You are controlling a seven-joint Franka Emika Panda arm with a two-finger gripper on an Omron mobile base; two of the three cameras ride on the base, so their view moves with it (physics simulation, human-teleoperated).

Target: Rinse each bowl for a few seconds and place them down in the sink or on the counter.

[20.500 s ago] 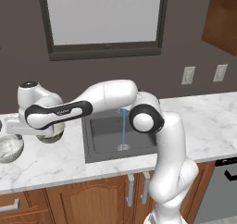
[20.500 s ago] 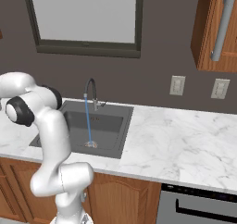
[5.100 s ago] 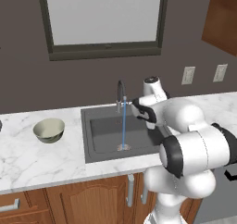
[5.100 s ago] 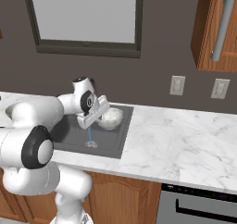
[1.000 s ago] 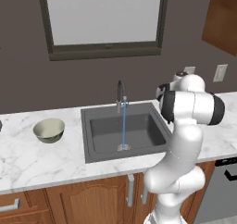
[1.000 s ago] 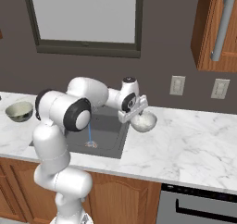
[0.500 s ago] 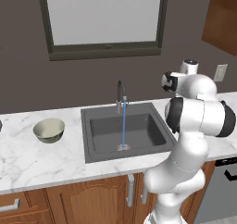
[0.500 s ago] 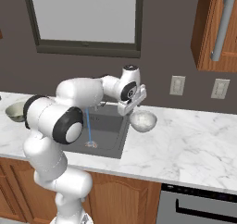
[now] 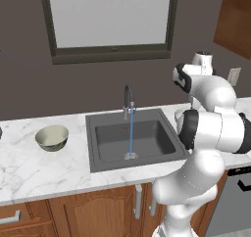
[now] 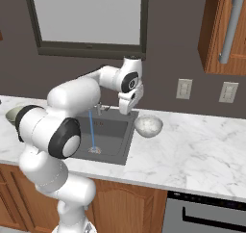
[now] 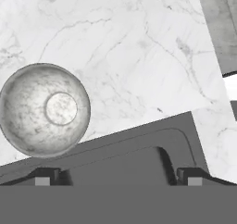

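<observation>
The whitish-grey marbled bowl point(image 10: 148, 125) rests upright on the white marble counter point(image 10: 202, 145), just right of the sink point(image 10: 113, 140). In the hand view that bowl point(image 11: 44, 109) lies at the left, with the sink's rim below it. My gripper point(image 10: 126, 109) hangs open and empty above the sink's right rim, up and to the left of the marbled bowl, not touching it. Its fingertips point(image 11: 44, 177) stand wide apart. The olive-beige bowl point(image 9: 51, 137) stands on the counter left of the sink point(image 9: 147, 138).
A thin stream of water point(image 9: 131, 138) runs from the dark faucet point(image 9: 127, 101) into the basin. Two wall outlets point(image 10: 184, 88) sit behind the right stretch of counter, a wooden cabinet point(image 10: 226, 30) hangs above, and an appliance front point(image 10: 206, 213) is below.
My open gripper has lifted off the marbled bowl and drawn back up and left toward the sink. The bowl stays where it was set on the counter.
</observation>
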